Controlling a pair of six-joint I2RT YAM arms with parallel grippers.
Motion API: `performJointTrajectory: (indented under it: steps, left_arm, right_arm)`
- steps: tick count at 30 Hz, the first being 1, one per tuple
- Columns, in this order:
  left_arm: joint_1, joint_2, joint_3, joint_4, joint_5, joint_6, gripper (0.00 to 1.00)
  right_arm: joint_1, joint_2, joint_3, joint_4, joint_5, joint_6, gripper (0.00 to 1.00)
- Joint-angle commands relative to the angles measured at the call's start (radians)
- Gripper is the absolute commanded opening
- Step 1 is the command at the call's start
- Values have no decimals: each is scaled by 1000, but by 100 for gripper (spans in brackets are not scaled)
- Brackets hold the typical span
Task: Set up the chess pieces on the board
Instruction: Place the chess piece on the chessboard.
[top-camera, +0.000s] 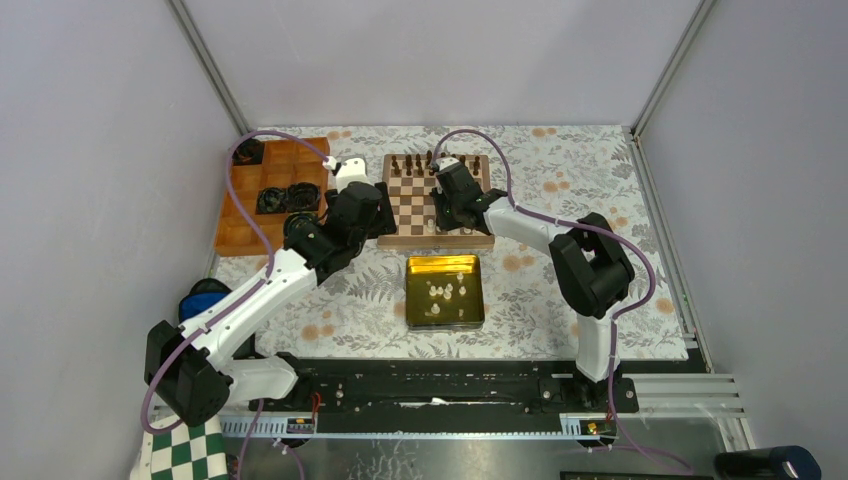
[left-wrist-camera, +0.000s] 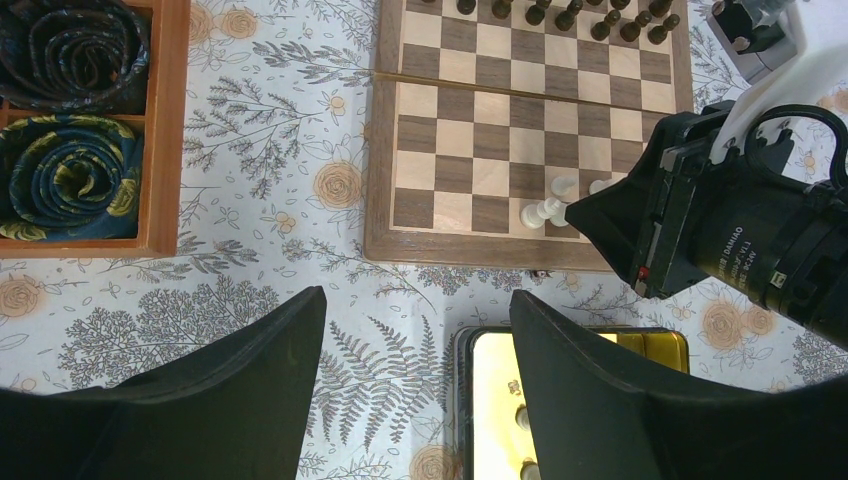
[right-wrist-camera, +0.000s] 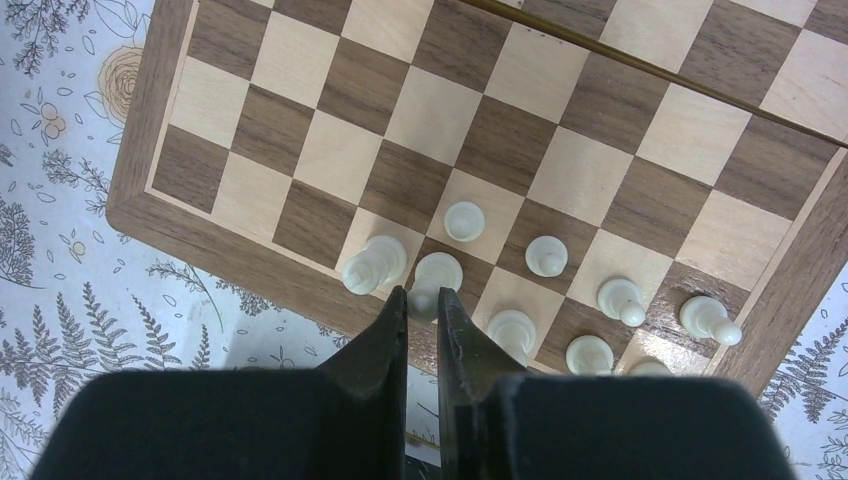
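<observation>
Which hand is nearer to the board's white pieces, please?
Right. The right hand pinches one piece at the board's near edge; the left hand hovers open off its corner.

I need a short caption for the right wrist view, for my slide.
Right end effector closed on a cream chess piece at the board edge.

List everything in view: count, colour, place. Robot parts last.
chessboard: one, brown and cream, far centre of table.
dark chess pieces: two rows, dark brown, board's far edge.
cream chess pieces: about nine, cream, board's near rows, right half.
tin: one, yellow, before the board, several cream pieces inside.
compartment tray: one, orange wood, left of board.
rolled ties: four, dark patterned, in the tray.
tablecloth: one, white floral, covering the table.
checkered mat: one, green and white, near left corner.
left pincer: one, black, open, above cloth by board's near edge.
right pincer: one, black, closed on a cream chess piece at board's near edge.
</observation>
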Motion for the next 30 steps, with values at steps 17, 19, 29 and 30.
performJointTrajectory:
  steps: [17, 19, 29, 30]
  left_arm:
    - [5, 3, 5, 41, 7, -20, 75]
    - [5, 2, 5, 41, 8, -20, 75]
    - [5, -5, -8, 41, 6, -18, 76]
    - [5, -6, -9, 42, 6, -18, 76]
  right_arm:
    - [-6, -46, -22, -59, -16, -5, 1]
    - [-6, -41, -19, -57, -17, -5, 1]
    - [-8, -19, 6, -80, -20, -3, 24]
    - [-8, -19, 6, -79, -19, -3, 27]
